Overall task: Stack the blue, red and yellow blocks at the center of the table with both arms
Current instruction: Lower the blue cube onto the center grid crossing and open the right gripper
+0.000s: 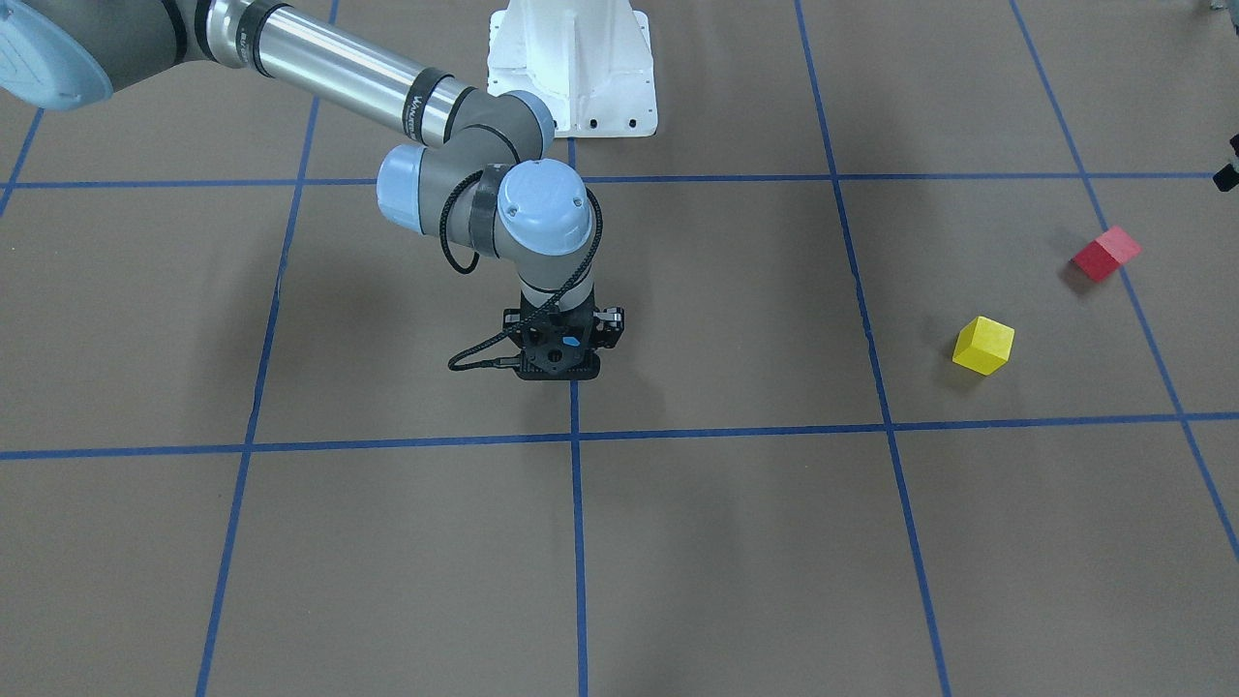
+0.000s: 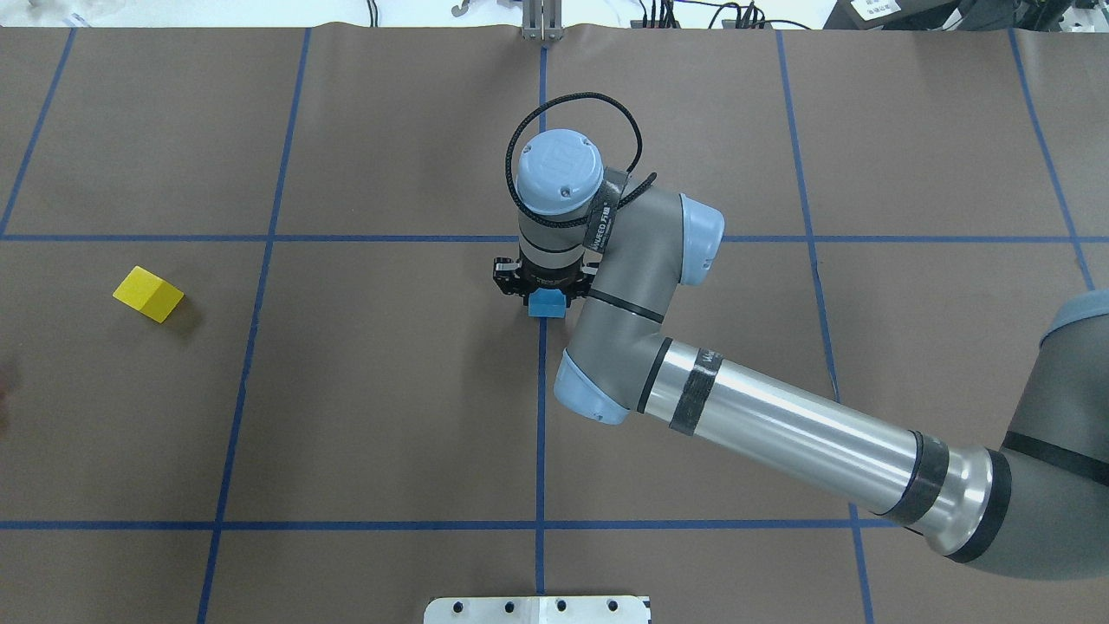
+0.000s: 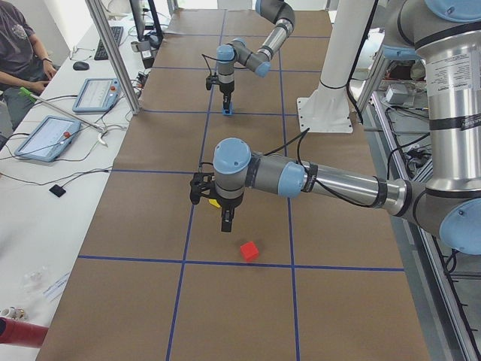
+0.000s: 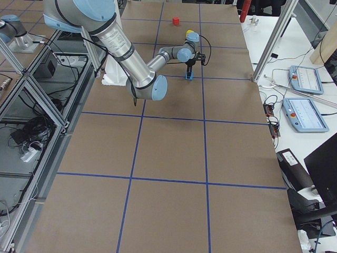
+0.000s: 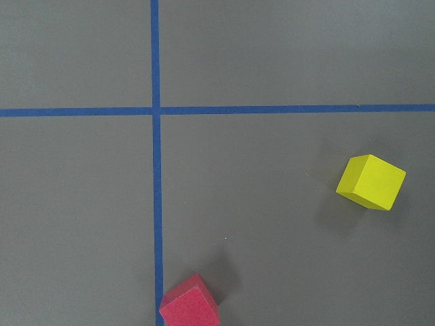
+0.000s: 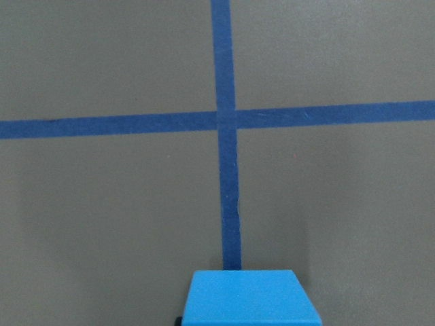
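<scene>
While the right hand [image 2: 543, 297] clamps the smooth sky-blue block [image 6: 246, 299], the left hand [image 3: 227, 223] is empty, though whether it is open or closed cannot be judged.

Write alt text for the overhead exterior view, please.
The robot's right arm reaches from the right to the center of the brown table, its gripper over a blue block on a blue tape line. A yellow block lies far to the left.

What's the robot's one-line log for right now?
right end effector: holding blue block on tape line | left end effector: hovering by yellow block and red block, empty, open or closed unclear | stack: not started
</scene>
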Controlling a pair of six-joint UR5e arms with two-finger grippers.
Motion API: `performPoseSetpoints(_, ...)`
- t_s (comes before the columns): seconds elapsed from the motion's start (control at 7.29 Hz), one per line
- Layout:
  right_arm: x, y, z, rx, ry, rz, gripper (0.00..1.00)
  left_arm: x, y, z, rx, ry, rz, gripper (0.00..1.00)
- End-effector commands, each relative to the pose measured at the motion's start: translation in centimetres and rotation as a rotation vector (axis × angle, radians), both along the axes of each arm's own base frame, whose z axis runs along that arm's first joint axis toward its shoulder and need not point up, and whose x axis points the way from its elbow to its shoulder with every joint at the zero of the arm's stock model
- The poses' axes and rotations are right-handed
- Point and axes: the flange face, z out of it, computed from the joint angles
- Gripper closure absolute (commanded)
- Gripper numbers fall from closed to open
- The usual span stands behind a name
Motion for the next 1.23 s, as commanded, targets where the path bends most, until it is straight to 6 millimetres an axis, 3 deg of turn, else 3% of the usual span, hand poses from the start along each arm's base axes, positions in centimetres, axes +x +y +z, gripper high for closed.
performPoseSetpoints(0.0, -0.02, -0.01, 0.05, 0.0, 0.001, -0.001, 1.0, 0.02, -0.05, -0.09, 0.001, 0.003, 0.001, 0.0)
performPoseSetpoints(0.96, -0.34, 0.23, 0.26, -0.003, 0.005, -0.004, 1.0, 0.02, -0.04, -0.23, 0.003, 0.003, 0.001, 0.0)
performPoseSetpoints(1.1, -0.34, 0.23, 0.26, -0.003, 0.005, -0.004, 0.75, 0.02, -0.04, -0.23, 0.003, 0.003, 0.001, 0.0)
